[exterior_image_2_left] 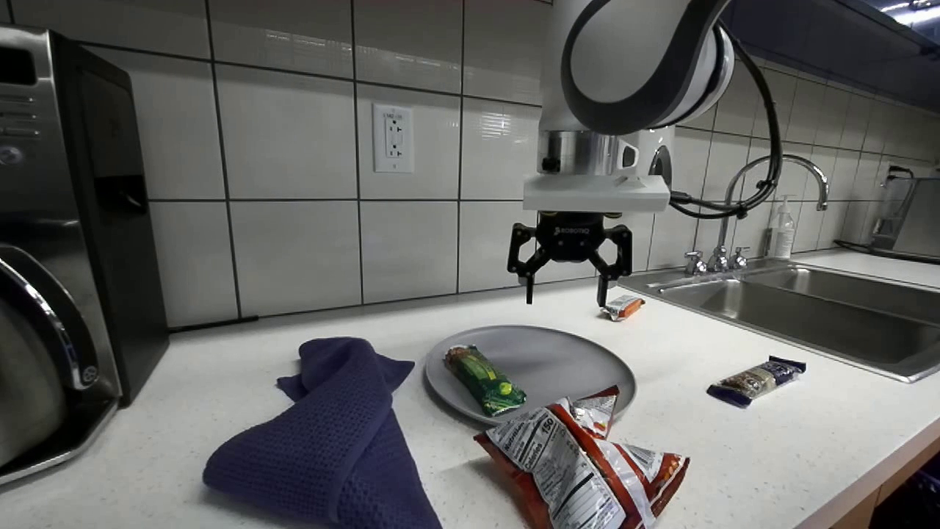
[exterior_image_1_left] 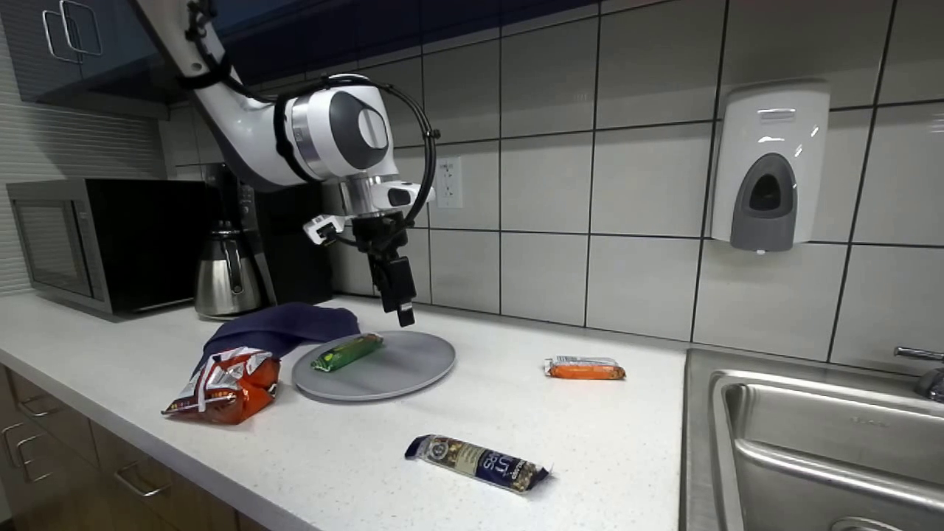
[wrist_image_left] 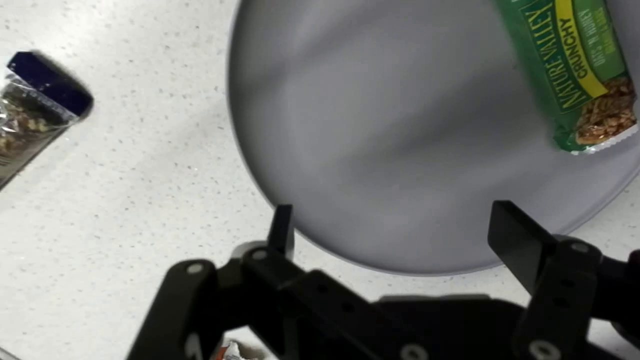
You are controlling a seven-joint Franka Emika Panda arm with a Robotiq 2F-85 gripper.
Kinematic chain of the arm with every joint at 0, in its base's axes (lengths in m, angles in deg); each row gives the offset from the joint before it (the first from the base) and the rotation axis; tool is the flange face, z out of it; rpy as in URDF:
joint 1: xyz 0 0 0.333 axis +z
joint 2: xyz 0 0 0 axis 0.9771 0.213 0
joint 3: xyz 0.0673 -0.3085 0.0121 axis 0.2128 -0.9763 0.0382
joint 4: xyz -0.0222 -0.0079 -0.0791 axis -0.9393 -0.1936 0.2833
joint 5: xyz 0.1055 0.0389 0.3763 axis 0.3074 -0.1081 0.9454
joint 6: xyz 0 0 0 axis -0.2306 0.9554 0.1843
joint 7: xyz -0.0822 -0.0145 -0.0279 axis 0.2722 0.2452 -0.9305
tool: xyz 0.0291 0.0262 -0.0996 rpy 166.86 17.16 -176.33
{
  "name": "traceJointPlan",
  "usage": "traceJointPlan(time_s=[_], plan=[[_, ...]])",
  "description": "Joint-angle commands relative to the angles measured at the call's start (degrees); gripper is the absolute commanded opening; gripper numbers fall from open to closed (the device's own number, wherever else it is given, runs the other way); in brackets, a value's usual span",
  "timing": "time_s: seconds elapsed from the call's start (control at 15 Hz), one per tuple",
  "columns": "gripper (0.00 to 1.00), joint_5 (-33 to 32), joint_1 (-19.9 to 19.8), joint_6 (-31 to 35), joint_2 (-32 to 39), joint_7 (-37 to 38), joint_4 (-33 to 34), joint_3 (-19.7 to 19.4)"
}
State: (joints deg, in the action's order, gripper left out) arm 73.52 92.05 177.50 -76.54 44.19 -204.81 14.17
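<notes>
We see the claw (exterior_image_2_left: 565, 303) hanging fingers-down above the plate (exterior_image_2_left: 565, 367), near its edge, spread wide with nothing between its two fingers (exterior_image_2_left: 529, 291) and touching nothing that we can make out. In the wrist view we look past the tips onto the plate's rim and bare surface. The nearest package is the green granola bar (exterior_image_2_left: 485, 380), lying flat on the plate toward one side, within the rim. Judging by how things lie, we count that bar as placed and free of any grip, with no other piece in hand. Off the plate we find three more packages: a crumpled red-orange snack bag (exterior_image_1_left: 243, 383) on the counter (exterior_image_1_left: 605, 442) just beside the plate; an orange bar (exterior_image_1_left: 585, 368) near the tiled wall (exterior_image_1_left: 649, 184), well apart from the plate; and a navy-ended nut bar (exterior_image_1_left: 479, 463) toward the counter's front. None of these is on the plate or in the claw, so we put the work at one bar placed, three packages off. Farther out, a dark blue towel (exterior_image_2_left: 323, 441) lies bunched near the bag, and past the orange bar we see the steel sink (exterior_image_1_left: 700, 428).
</notes>
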Motion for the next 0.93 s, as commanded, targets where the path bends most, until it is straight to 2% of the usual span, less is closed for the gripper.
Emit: traceJointPlan(time_s=[0.0, 0.87], plan=[[1.0, -2.7, -1.5, -0.4, -4.8, 5.6, -4.7, 0.0], [1.0, -7.6, -7.5, -1.9, -15.1, 19.8, -17.1, 1.1]])
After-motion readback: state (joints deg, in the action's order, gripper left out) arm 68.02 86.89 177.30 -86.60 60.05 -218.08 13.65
